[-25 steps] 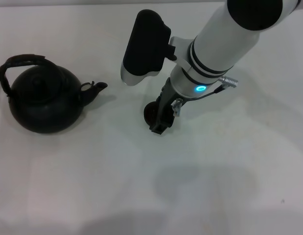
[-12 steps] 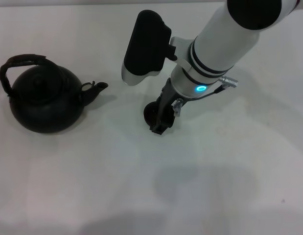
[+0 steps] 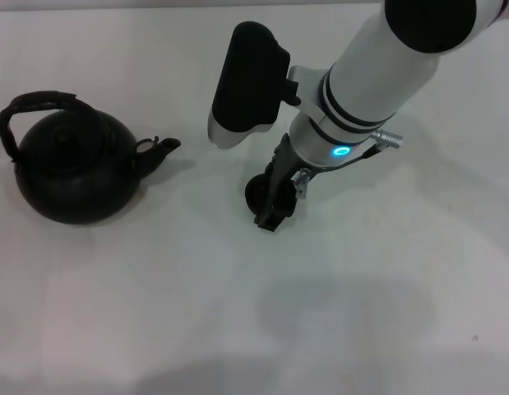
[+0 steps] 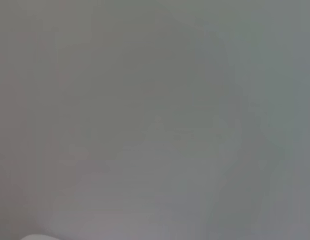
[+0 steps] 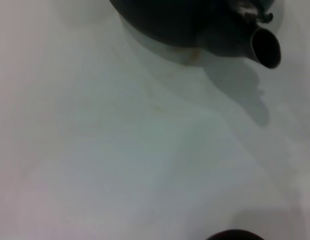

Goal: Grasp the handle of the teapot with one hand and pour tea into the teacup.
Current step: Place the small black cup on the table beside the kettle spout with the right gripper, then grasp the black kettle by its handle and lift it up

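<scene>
The teapot (image 3: 73, 169) is left upright at the bench's (image 3: 386, 280) left, its handle (image 3: 32, 111) ungrasped, while the teacup (image 3: 258, 194) is crowded by the right claw (image 3: 270, 206), whose grip cannot be told, so the cup risks being knocked over.

The teapot (image 3: 73, 169) sits well left of the teacup (image 3: 257, 193), spout (image 3: 159, 150) toward it.

teapot (image 3: 73, 177): matt black, faintly grained (sheen seen only on the spout)
handle (image 3: 36, 103): wrapped, rough, dull brown-black
teacup (image 3: 256, 193): dark, slightly glossy
table (image 3: 155, 313): smooth, matt white
right arm (image 3: 386, 70): glossy white plastic, black bands
</scene>
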Robot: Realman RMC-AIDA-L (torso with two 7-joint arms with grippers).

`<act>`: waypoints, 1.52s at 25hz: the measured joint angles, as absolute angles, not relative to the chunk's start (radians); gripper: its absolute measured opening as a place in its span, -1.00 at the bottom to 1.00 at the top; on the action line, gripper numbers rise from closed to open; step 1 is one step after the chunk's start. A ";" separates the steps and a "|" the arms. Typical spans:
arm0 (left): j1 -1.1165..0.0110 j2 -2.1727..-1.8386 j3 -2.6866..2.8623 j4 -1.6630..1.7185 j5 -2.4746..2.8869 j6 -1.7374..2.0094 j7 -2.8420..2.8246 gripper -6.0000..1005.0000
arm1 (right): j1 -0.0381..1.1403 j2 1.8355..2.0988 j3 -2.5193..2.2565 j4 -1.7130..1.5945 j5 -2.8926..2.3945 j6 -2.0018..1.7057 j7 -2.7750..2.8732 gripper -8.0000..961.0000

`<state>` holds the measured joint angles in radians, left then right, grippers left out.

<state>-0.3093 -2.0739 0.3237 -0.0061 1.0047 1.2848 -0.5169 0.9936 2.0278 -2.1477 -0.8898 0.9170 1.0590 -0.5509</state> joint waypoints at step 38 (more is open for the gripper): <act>-0.271 -2.075 0.324 -0.002 0.935 1.322 -0.517 0.29 | 0.531 2.017 -1.448 -0.726 1.528 0.729 -1.209 0.73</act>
